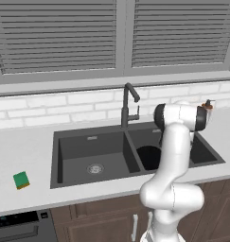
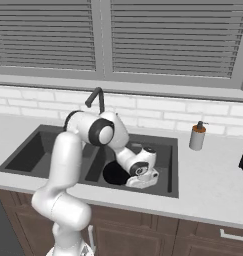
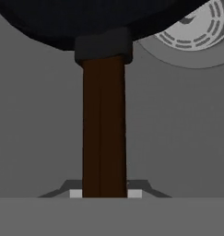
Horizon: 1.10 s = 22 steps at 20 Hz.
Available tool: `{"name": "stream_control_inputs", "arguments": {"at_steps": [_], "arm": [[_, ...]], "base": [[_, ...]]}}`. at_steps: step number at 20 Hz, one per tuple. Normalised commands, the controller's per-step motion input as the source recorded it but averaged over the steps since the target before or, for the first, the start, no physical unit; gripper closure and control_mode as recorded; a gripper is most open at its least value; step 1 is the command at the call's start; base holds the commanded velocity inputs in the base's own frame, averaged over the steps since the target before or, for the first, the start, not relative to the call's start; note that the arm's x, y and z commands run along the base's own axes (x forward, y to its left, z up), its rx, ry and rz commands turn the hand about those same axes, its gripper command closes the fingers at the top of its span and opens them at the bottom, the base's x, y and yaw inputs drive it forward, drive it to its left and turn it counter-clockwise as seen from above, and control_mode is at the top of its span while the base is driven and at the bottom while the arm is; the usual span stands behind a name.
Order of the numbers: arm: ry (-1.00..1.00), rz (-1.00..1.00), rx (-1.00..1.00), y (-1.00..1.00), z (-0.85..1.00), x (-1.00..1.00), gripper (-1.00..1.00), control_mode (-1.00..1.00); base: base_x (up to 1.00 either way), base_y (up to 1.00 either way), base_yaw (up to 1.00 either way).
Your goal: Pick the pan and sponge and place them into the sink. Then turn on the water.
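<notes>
Even, soft, shadowless rendered light

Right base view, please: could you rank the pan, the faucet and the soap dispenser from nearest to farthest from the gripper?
1. The pan, in the sink's right basin, directly beside the gripper, which is at its handle.
2. The faucet, behind the sink, up and to the left.
3. The soap dispenser, on the counter right of the sink; its gap looks close to the faucet's, so this order is tentative.
</notes>
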Motion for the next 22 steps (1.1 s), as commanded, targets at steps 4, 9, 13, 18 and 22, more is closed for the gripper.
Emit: {"name": "stream_control_inputs", "arguments": {"at_steps": [4, 9, 13, 18, 22], "arm": [[-0.17, -0.08, 0.0, 0.24, 0.15, 0.0, -1.0, -1.0], [-0.19, -0.09, 0.0, 0.09, 0.33, 0.0, -1.0, -1.0], [-0.26, -0.09, 0.04, 0.0, 0.61, 0.0, -1.0, -1.0], [-0.18, -0.05, 0.06, 0.0, 0.89, 0.0, -1.0, -1.0], [-0.06, 0.0, 0.09, -0.06, 1.0, 0.0, -1.0, -1.0]], "base": [[0.0, 0.0, 0.0], [0.0, 0.0, 0.0], [0.0, 0.0, 0.0], [0.0, 0.0, 0.0], [0.0, 0.0, 0.0]]}}
